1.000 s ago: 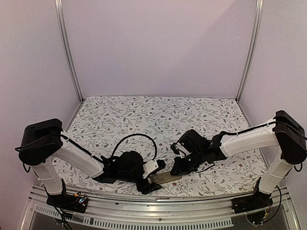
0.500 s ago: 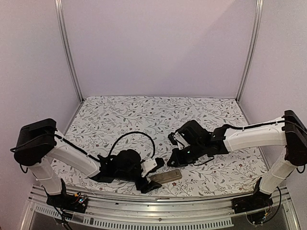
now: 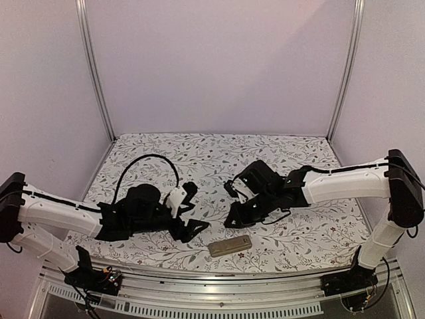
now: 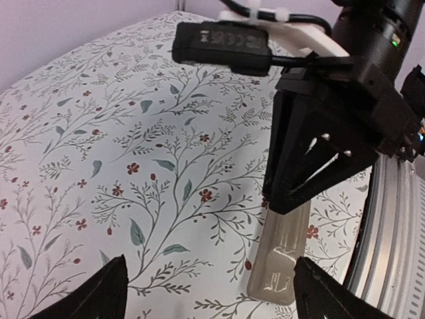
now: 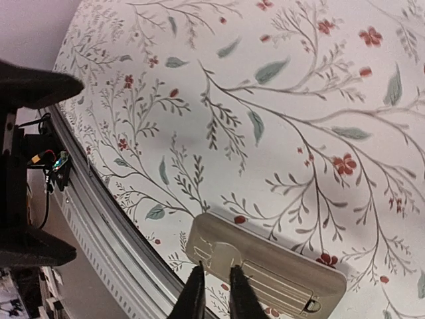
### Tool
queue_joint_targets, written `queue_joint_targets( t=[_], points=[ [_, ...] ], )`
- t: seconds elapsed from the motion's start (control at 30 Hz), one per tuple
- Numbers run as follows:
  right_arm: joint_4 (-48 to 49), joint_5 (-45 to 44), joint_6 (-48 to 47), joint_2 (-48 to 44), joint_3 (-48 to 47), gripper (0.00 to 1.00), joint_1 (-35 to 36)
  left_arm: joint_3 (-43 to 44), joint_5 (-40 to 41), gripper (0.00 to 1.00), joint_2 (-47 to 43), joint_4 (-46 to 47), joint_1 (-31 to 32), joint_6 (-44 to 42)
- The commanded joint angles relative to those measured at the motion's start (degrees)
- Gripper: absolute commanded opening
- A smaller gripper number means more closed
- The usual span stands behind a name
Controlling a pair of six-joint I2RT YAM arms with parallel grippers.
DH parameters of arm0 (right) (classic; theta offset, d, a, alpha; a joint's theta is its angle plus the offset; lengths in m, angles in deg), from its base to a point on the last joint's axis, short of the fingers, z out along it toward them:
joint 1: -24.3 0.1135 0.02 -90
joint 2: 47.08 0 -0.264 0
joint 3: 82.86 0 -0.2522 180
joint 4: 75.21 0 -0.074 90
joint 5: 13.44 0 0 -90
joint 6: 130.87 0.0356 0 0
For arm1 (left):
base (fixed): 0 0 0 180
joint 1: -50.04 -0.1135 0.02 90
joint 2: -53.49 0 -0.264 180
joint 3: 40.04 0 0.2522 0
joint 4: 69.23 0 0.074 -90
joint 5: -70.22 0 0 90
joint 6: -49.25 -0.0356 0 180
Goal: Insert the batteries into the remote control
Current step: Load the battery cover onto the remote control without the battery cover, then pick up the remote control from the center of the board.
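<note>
I am looking at a tabletop (image 3: 219, 153) covered in a pale cloth printed with leafy twigs and small red flowers, boxed in by plain lilac walls (image 3: 219, 66). A metal rail (image 3: 219, 302) runs along the near edge.

Closest to me, just inside that rail and between the two arms, the remote (image 3: 230, 246) lies flat with its tan-grey back up. It sits roughly parallel to the edge. My right wrist camera shows a ribbed panel on that back and a small catch at one end.

Just beyond it hangs my right hand (image 3: 234, 222), pointing down at the remote. Its fingers are drawn in narrow, with only a slim gap between the tips. They hold nothing. In its own camera the tips sit over one end of the remote (image 5: 265, 266). The left wrist camera shows the same hand (image 4: 284, 203) tapering to a point right at the end of the remote (image 4: 282, 266). It does not touch.

To the left, a little further from the edge, my left hand (image 3: 191, 210) is spread wide with nothing in it. It is turned toward the right hand and is clear of the remote.
</note>
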Motion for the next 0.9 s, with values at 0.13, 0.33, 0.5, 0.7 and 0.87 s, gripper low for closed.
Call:
queue_joint_targets(
  t=[0.13, 0.33, 0.5, 0.7, 0.87],
  points=[
    [0.5, 4.5, -35.1, -1.5, -4.3, 0.64, 2.8, -0.4, 19.7, 0.99, -13.6, -15.9, -6.3, 13.7],
    [-0.4, 1.7, -66.6, 3.0, -4.3, 0.82, 6.1, -2.1, 23.5, 1.0, -22.6, -23.1, -10.3, 18.8],
    [-3.3, -1.1, -76.0, 9.8, -8.4, 0.84, 6.5, -3.2, 22.5, 1.0, -25.2, -23.7, -10.9, 18.7],
    [-9.4, -0.2, -77.7, 18.3, -14.6, 0.82, 6.7, -2.8, 21.1, 1.0, -23.8, -23.5, -11.0, 17.4],
    [-11.0, -0.2, -78.5, 18.7, -14.3, 0.8, 7.0, -2.6, 21.2, 1.0, -23.2, -23.2, -11.0, 16.5]
  ],
)
